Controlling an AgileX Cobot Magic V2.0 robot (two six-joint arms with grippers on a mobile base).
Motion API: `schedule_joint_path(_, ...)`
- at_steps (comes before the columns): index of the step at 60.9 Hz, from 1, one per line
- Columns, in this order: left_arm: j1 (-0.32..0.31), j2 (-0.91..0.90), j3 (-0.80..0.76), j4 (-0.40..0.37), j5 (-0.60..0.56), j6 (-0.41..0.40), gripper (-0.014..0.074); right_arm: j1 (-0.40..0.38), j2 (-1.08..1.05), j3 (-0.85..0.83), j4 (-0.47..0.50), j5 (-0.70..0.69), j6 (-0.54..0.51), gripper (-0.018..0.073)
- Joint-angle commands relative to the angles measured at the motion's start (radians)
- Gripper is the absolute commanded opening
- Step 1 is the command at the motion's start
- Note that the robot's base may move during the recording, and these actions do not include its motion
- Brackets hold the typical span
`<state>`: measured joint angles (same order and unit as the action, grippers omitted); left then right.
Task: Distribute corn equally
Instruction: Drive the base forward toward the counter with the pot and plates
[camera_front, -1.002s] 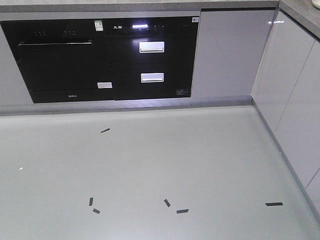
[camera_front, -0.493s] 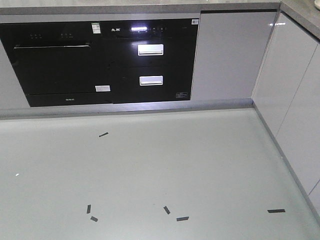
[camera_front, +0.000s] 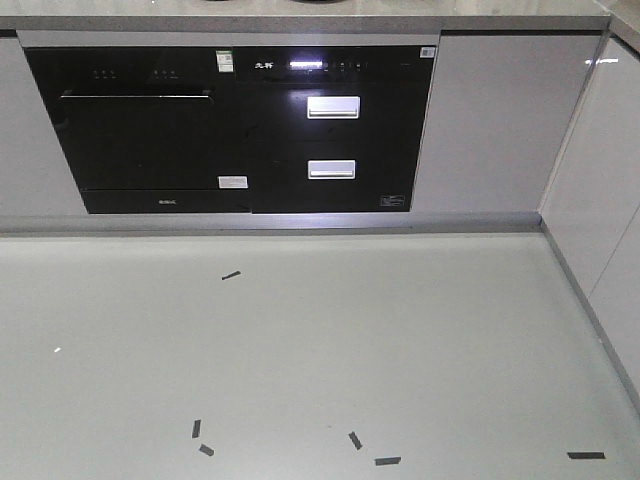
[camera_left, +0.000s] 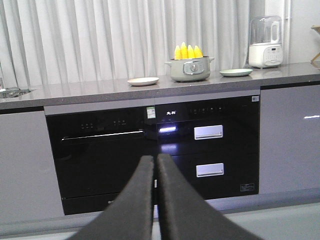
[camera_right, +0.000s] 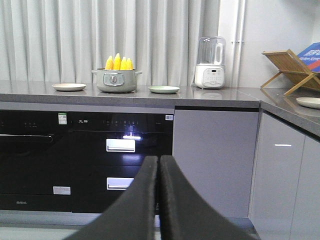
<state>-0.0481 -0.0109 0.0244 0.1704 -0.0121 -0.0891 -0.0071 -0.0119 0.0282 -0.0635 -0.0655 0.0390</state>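
Far beyond closed left gripper (camera_left: 155, 159), corn (camera_left: 187, 51) upright in pot (camera_left: 189, 71).

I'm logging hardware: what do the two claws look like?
Both the left claw and the right claw have two matte black fingers, broad at the base and tapering to rounded tips. No cables, markings or labels show on them; the arms themselves are out of view.

Grey counter (camera_right: 210, 98), left to right: cream plate (camera_right: 69, 86), pot (camera_right: 116, 81) with corn (camera_right: 119, 62) upright in it, green plate (camera_right: 164, 89), white blender (camera_right: 210, 62). On the side run past the corner: wooden rack (camera_right: 286, 70), another plate (camera_right: 309, 102).
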Motion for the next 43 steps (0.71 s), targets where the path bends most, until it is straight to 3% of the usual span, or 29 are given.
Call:
schedule_joint_path(1,-0.002,-0.015,0.012,-0.004,-0.074,-0.010,-0.0006,-0.002,-0.007,0.011,-0.010,-0.074,-0.005,-0.0010)
schedule_joint_path(43,-0.002,-0.015,0.012,-0.004,-0.074,-0.010,-0.0006,-0.002,-0.007,0.011,-0.010,-0.074,-0.005,-0.0010)
